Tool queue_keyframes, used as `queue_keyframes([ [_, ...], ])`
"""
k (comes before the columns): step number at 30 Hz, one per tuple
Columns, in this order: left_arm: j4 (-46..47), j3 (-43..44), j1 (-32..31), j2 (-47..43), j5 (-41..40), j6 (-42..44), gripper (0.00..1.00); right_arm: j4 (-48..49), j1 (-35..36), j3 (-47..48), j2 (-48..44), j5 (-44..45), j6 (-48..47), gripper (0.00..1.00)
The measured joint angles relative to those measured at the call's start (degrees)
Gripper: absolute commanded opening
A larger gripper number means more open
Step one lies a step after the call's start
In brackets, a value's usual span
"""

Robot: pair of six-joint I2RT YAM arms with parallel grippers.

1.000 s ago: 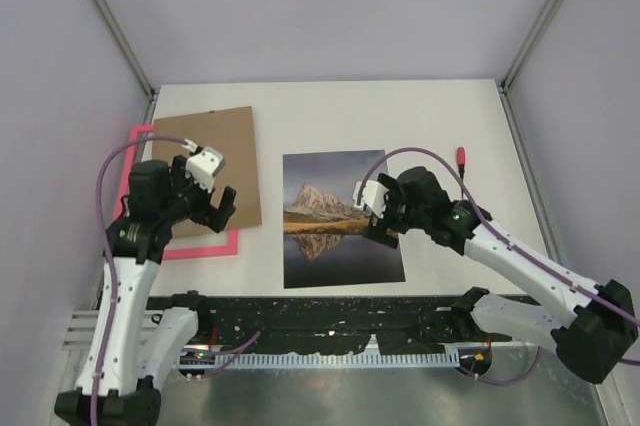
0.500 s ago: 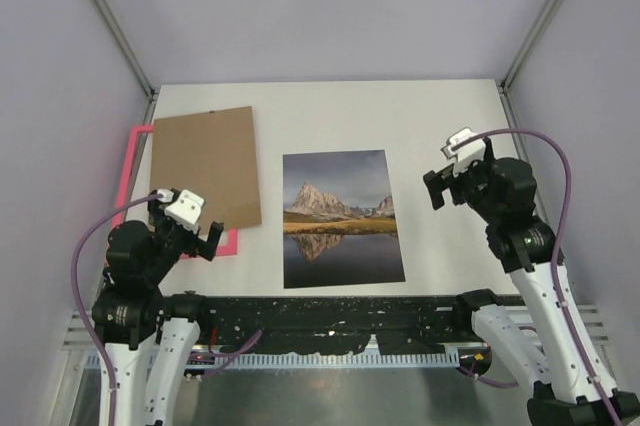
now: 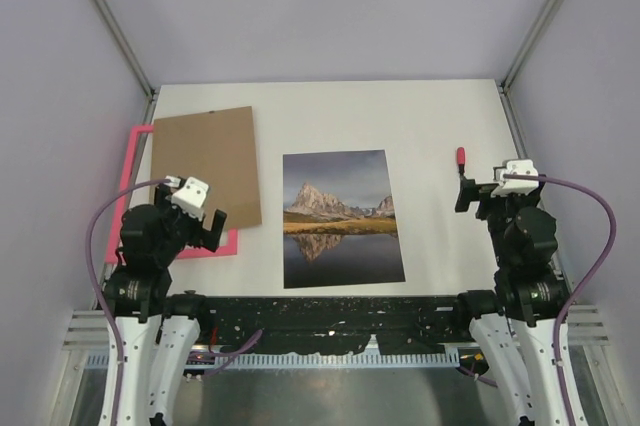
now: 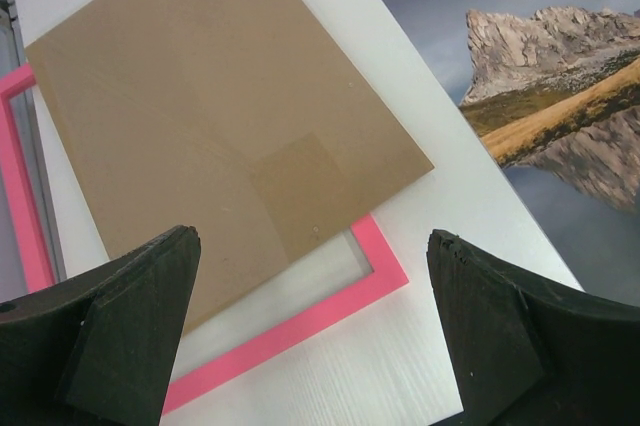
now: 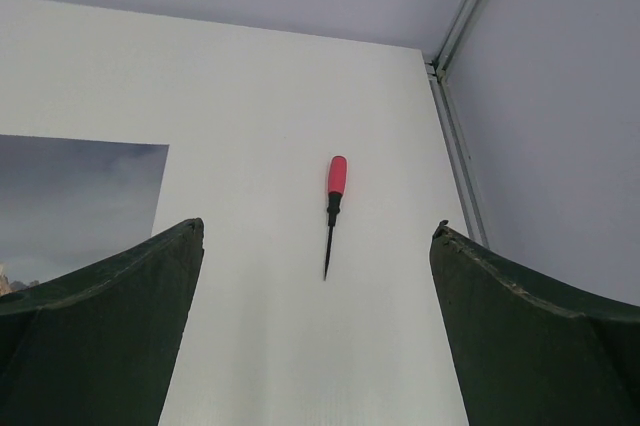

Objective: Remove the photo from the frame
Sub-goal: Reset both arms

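Arms pulled back, left end effector (image 4: 312, 241) and right end effector (image 5: 318, 229) apart, empty. The photo (image 3: 343, 217) lies outside the frame (image 4: 385, 261): looks done.

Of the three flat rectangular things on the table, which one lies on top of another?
The brown backing board: it overlaps the pink frame, covering most of it. The photo lies apart, touching neither.

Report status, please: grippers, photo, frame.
Open and empty: left gripper, right gripper. Photo out of frame, flat on table. Backing board overlaps frame. Nothing blocking.
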Motion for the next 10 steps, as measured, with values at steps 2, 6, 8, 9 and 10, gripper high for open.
queue_keyframes([
  [2,0.07,-1.16,0.33,-0.52,-0.04,-0.04,1.0,0.42,0.0,-0.87,-1.18,1.14,0.9,0.99],
  [6,0.28,-2.86,1.81,-4.17,-0.26,-0.26,1.0,2.4,-0.02,-2.1,-2.67,2.01,1.51,0.99],
  [8,0.59,-2.97,3.04,-5.84,-0.31,-0.39,1.0,3.17,-0.02,-2.89,-3.08,2.45,1.6,0.99],
  [9,0.94,-2.99,3.37,-6.43,-0.37,-0.46,1.0,3.37,-0.02,-3.15,-3.08,2.58,1.66,0.99],
  [10,1.25,-2.99,3.67,-6.84,-0.35,-0.57,1.0,3.5,-0.02,-3.39,-3.08,2.71,1.7,0.99],
])
